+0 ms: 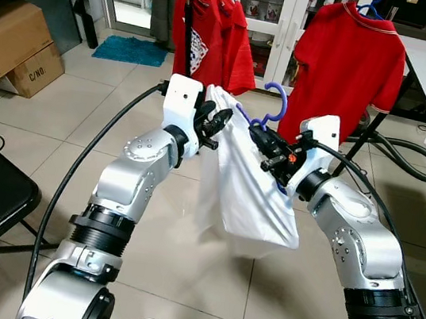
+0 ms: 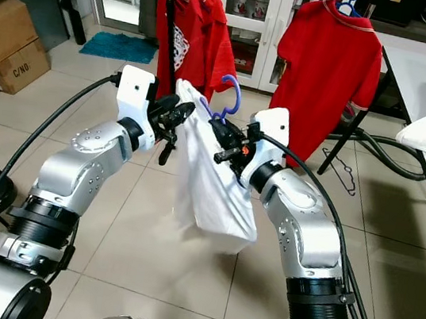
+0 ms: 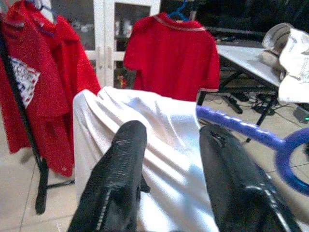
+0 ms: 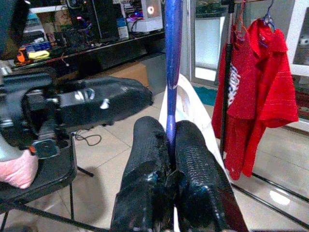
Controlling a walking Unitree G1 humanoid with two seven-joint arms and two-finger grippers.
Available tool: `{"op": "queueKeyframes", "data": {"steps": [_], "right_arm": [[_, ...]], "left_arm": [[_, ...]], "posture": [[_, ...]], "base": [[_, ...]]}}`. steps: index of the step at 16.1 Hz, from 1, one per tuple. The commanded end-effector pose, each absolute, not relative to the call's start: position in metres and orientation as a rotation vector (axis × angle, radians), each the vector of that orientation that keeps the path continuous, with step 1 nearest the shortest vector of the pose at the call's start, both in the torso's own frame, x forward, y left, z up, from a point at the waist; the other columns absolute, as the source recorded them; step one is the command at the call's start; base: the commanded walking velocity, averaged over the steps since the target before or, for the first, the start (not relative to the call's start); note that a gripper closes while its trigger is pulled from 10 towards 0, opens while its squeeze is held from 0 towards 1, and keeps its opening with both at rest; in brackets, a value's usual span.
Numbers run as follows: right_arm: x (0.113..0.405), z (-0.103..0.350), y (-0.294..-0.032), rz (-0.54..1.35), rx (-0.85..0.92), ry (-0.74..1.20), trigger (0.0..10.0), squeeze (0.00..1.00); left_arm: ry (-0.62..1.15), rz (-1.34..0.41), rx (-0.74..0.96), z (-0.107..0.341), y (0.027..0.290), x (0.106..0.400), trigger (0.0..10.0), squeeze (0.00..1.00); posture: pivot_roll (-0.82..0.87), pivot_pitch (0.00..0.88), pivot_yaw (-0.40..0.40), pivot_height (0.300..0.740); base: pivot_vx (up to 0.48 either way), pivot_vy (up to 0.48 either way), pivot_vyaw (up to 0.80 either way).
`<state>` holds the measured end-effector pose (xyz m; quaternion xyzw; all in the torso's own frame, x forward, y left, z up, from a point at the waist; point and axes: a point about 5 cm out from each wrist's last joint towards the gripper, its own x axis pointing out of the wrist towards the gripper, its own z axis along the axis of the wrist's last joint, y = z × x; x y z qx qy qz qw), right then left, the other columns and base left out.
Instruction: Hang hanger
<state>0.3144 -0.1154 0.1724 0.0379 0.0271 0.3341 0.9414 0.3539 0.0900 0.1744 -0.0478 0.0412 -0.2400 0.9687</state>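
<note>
The step in hand is carrying — the blue hanger [image 1: 273, 104], draped with a white garment [image 1: 242, 180], is held up in front of the robot, well short of the clothes rack [image 1: 187, 19] where red shirts [image 1: 344, 63] already hang. The right pincer [image 4: 170, 145] is clamped tight on the hanger's stem, just below the hook. The left pincer [image 1: 217, 122] sits at the garment's far shoulder, its fingers [image 3: 120, 174] spread apart and gripping nothing. Next, I judge, the robot must close on the rack, raise the hook above the rail and lower it on — keeping the garment from sliding off.
</note>
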Motion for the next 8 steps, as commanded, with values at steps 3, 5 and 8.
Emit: {"op": "queueKeyframes", "data": {"steps": [3, 5, 8], "right_arm": [[0.31, 0.187, -0.105, 0.775, 0.047, -0.007, 10.0, 0.0], [0.307, 0.188, -0.102, 0.811, 0.03, -0.012, 10.0, 0.0], [0.304, 0.189, -0.099, 0.837, 0.021, -0.017, 10.0, 0.0]], "left_arm": [[0.125, -0.423, -0.119, 0.175, 0.094, 0.361, 10.0, 0.0], [0.146, -0.418, -0.138, 0.172, 0.094, 0.361, 10.0, 0.0], [0.195, -0.424, -0.178, 0.165, 0.093, 0.362, 10.0, 0.0]], "posture": [[-0.03, 0.0, 0.072, 0.74], [-0.03, 0.0, 0.074, 0.74], [-0.03, 0.0, 0.076, 0.74]], "base": [[0.0, 0.0, 0.0], [0.0, 0.0, 0.0], [0.0, 0.0, 0.0]]}}
